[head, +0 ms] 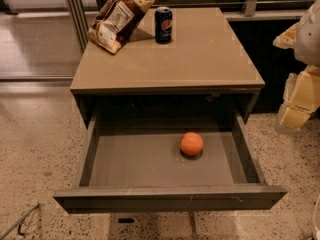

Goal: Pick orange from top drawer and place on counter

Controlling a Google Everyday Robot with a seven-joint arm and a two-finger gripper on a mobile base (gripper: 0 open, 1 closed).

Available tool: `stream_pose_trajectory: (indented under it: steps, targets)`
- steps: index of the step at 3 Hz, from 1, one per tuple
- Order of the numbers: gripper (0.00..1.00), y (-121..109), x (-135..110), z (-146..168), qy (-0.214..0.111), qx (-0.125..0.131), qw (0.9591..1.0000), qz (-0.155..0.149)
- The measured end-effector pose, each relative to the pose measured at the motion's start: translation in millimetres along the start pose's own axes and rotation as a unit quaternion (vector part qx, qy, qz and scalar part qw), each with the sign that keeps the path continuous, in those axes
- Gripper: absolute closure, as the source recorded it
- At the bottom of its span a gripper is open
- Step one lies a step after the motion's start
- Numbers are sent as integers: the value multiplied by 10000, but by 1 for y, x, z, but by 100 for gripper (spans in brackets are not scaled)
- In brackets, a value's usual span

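Nearest me runs the flat front panel of the top drawer [170,198], standing open below the worktop [200,59]. It is grey-brown, with low side walls and a smooth grey bottom. On that bottom, right of the middle and apart from every wall, sits the orange [192,143]. It is small, round, bright and smooth, with a dark shadow under it.

Above, the worktop is glossy beige with a thin darker edge. At its far left corner a crumpled snack bag [119,17] leans out over the edge. Just right of it a dark blue can [163,24] stands upright. Speckled pale floor [35,134] spreads around the cabinet, with rails and a dark wall beyond.

My fingers [298,101] hang at the right edge, beside the cabinet and well apart from the orange. They look pale yellow and are cut off by the frame, and they are spread fully open. Behind the drawer, the recess is too dark to read.
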State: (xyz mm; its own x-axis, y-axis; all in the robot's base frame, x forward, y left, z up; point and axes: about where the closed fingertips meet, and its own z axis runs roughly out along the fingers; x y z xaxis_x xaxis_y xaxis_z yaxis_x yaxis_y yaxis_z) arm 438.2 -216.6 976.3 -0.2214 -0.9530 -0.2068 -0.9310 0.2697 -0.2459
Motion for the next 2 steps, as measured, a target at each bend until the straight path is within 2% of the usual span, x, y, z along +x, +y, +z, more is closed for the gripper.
stream_pose_trajectory:
  steps: [1, 2]
  targets:
    - [0, 0, 0, 0, 0, 0, 10000, 0]
    - [19, 0, 0, 0, 0, 0, 10000, 0]
